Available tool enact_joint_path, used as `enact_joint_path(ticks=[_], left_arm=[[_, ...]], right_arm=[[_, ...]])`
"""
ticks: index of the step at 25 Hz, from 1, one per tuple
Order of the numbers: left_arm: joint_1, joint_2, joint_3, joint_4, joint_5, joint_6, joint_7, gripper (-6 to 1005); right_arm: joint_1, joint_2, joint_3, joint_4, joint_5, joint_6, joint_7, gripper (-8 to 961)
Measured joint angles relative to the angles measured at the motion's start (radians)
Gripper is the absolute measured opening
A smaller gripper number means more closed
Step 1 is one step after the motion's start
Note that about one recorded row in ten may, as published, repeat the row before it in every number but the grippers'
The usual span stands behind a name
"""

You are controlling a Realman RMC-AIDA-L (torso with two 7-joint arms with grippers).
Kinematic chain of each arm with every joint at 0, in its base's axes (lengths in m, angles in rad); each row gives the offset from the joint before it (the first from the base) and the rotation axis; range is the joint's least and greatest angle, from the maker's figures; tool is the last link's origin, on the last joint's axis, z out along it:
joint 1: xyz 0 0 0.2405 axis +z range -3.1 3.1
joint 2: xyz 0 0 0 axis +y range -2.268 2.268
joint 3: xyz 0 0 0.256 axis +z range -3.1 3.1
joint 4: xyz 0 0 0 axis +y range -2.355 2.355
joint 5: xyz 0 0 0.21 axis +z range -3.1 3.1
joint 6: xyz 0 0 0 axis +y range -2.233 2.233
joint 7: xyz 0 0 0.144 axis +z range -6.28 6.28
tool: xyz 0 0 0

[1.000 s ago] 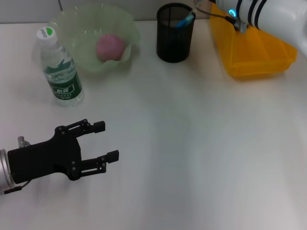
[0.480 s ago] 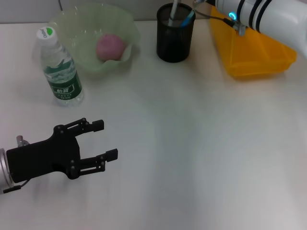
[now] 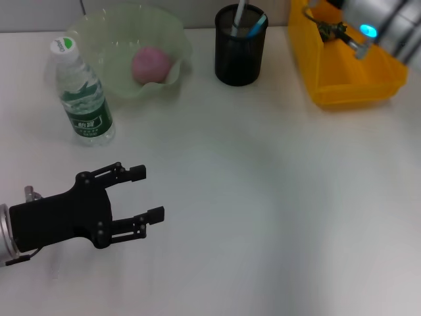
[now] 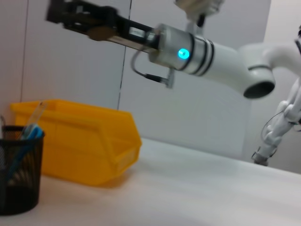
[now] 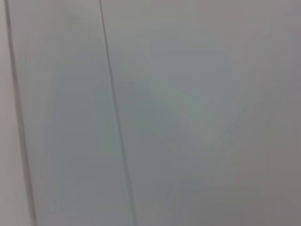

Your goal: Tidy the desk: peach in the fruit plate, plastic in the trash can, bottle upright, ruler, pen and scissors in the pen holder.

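White bench (image 3: pixel 263 197), pink peach (image 3: pixel 152 64) in a pale green fruit plate (image 3: pixel 99 33), clear bottle (image 3: pixel 82 95) with green label and cap, black mesh pen holder (image 3: pixel 240 56), yellow bin (image 3: pixel 348 79), black left gripper (image 3: pixel 141 194).

This looks like a lab or office test bench: a bare white table (image 3: pixel 276 217) set against plain grey wall panels (image 4: pixel 70 70), carrying desk things such as a black mesh pen holder (image 3: pixel 240 56), a yellow plastic bin (image 3: pixel 348 72), a water bottle (image 3: pixel 80 95) and a green fruit plate (image 3: pixel 125 39).
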Motion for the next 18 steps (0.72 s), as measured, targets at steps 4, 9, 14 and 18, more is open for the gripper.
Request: enact_joint_path(ticks=[4, 9, 14, 18], left_arm=[[-0.012, 0.000, -0.002, -0.002, 0.000, 0.041, -0.004, 813], [-0.032, 0.000, -0.003, -0.009, -0.002, 0.061, -0.010, 813], [-0.051, -0.001, 0.001, -0.010, -0.002, 0.062, -0.010, 813], [-0.077, -0.001, 0.006, -0.010, 0.005, 0.061, -0.024, 813]], right_arm=[[-0.106, -0.053, 0.005, -0.019, -0.068, -0.229, 0.143, 657], [-0.182, -0.139, 0.088, 0.021, -0.290, -0.511, 0.313, 662], [-0.225, -0.165, 0.231, 0.043, -0.582, -0.698, 0.353, 667], [-0.241, -0.157, 0.271, 0.041, -0.740, -0.713, 0.357, 672]])
